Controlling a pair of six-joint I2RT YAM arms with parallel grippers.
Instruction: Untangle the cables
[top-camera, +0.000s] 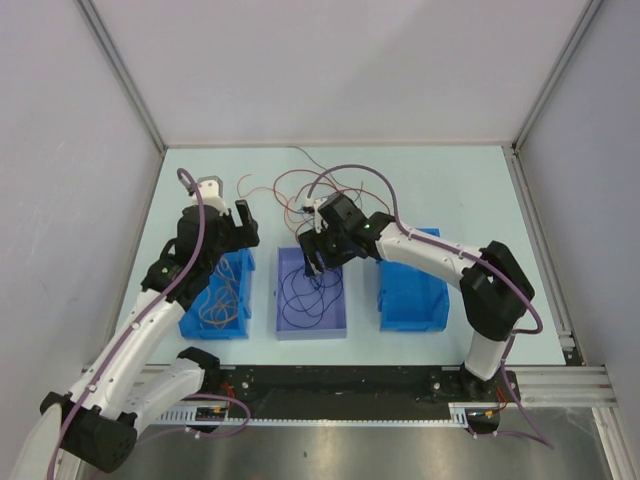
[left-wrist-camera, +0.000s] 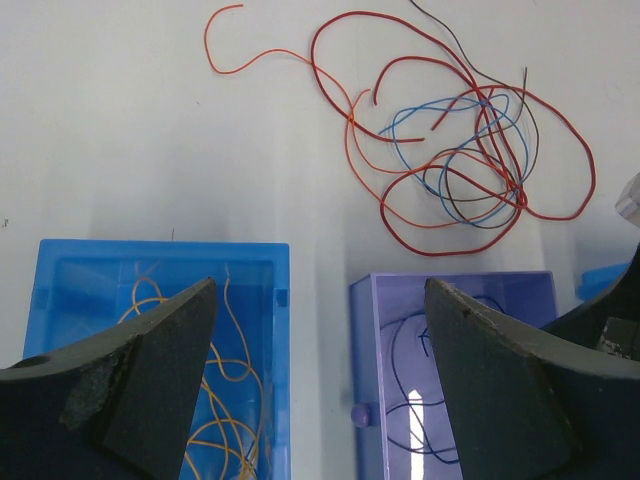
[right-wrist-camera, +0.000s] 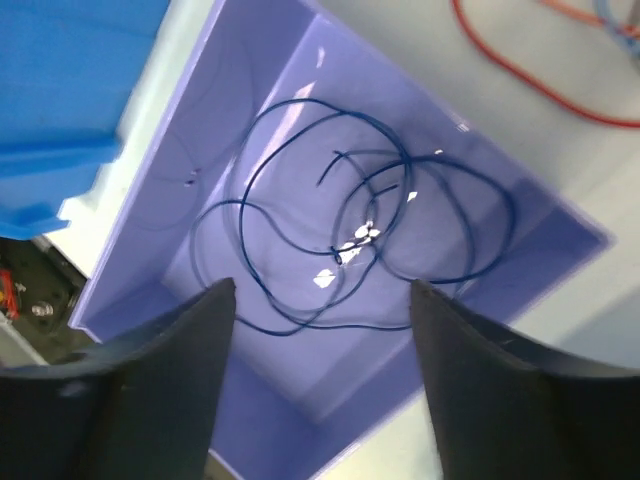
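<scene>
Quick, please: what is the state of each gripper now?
Left gripper: open, holding nothing.
Right gripper: open, holding nothing, above the dark blue wires in the purple bin.

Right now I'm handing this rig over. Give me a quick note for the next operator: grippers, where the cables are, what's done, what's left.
Left gripper: open, holding nothing, above the gap between the left blue bin and the purple bin.
Right gripper: open, holding nothing, over the purple bin.
Done: orange wires lie in the left blue bin, dark blue wires in the purple bin.
Left: red, orange, blue and dark cables tangled on the table beyond the bins.
</scene>
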